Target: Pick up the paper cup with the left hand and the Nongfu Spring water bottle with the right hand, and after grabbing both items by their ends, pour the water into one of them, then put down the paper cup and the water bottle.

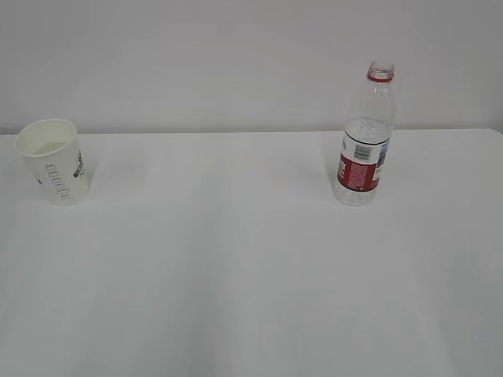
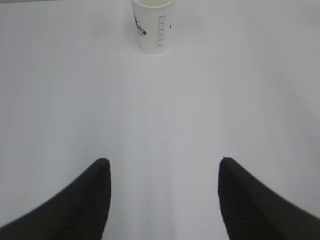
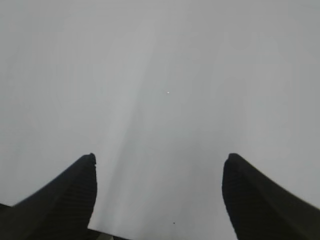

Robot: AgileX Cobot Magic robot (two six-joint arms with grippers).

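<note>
Cup: the small white tapered paper cup with dark green logo and grey lettering is standing upright at the far left of the white table.
Bottle: the clear ribbed capless plastic bottle with red neck ring and red-and-white label is standing upright right of centre, well apart from the cup.
Left claw: the left gripper is hanging with jaws wide, holding nothing; the cup is sitting far ahead, slightly left of the gap.
Right claw: the right gripper is gaping wide and empty over bare table; the bottle is not showing in its view.
</note>
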